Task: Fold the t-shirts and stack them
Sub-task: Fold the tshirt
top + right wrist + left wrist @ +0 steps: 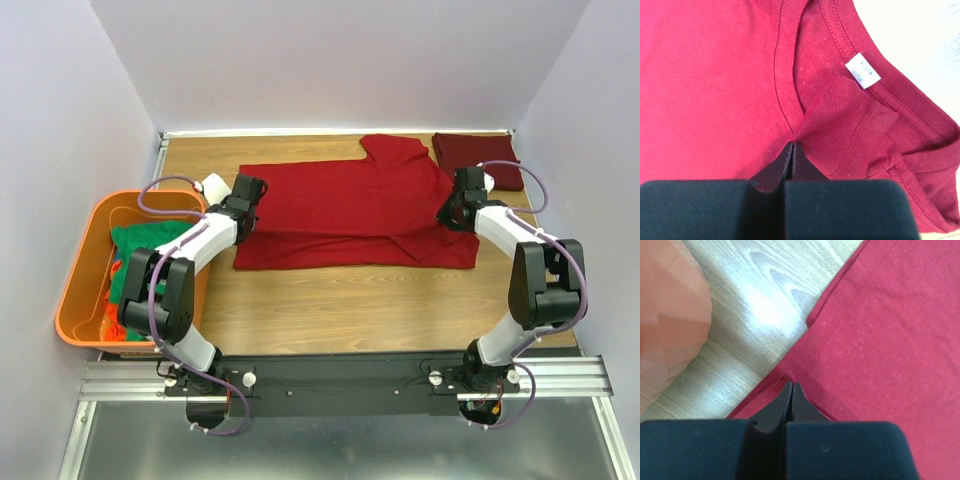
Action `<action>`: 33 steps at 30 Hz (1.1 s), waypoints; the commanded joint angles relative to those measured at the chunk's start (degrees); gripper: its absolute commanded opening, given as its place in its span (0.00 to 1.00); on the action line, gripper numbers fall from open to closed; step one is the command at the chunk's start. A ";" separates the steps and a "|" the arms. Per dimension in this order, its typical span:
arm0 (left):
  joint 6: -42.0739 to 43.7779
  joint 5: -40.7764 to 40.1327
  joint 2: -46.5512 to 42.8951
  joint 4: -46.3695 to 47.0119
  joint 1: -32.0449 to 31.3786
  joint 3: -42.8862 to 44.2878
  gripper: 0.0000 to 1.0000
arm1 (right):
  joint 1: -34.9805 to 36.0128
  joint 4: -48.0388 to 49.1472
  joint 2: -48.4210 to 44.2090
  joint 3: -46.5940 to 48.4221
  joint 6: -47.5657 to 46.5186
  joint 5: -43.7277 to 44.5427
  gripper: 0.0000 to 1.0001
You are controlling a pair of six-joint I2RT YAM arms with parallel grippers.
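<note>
Soft knit red t-shirt (350,210) lies as a flat band on the wood-grain table (350,310). Left gripper (791,386) at its 9 o'clock edge is clamped on the stitched hem. Right gripper (791,145) at 3 o'clock pinches tented cloth beside the collar. Folded maroon t-shirt (480,157) at 1 o'clock.

Centre of wooden surface (350,300): bright red cloth t-shirt (340,215), spread. Behind it, right: dark maroon t-shirt (478,152). Left of surface: orange plastic tub (75,280) holding green tees (145,245).

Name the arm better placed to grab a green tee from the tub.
Left, likely: both grippers pinch the red tee, but the orange tub sits beside the left gripper, far from the right gripper.
</note>
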 commanded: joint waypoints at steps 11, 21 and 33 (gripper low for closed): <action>9.39 6.58 -6.55 10.30 0.65 -0.95 0.66 | 0.23 -0.72 -5.63 -1.27 0.12 -3.82 0.72; 22.13 27.06 -16.48 13.57 -1.11 -1.40 0.76 | 0.23 -0.55 -13.10 -12.17 1.97 -3.31 0.67; 29.79 33.58 -22.73 8.29 -1.02 4.75 0.77 | 0.23 4.81 -6.35 -12.10 2.76 -1.99 0.57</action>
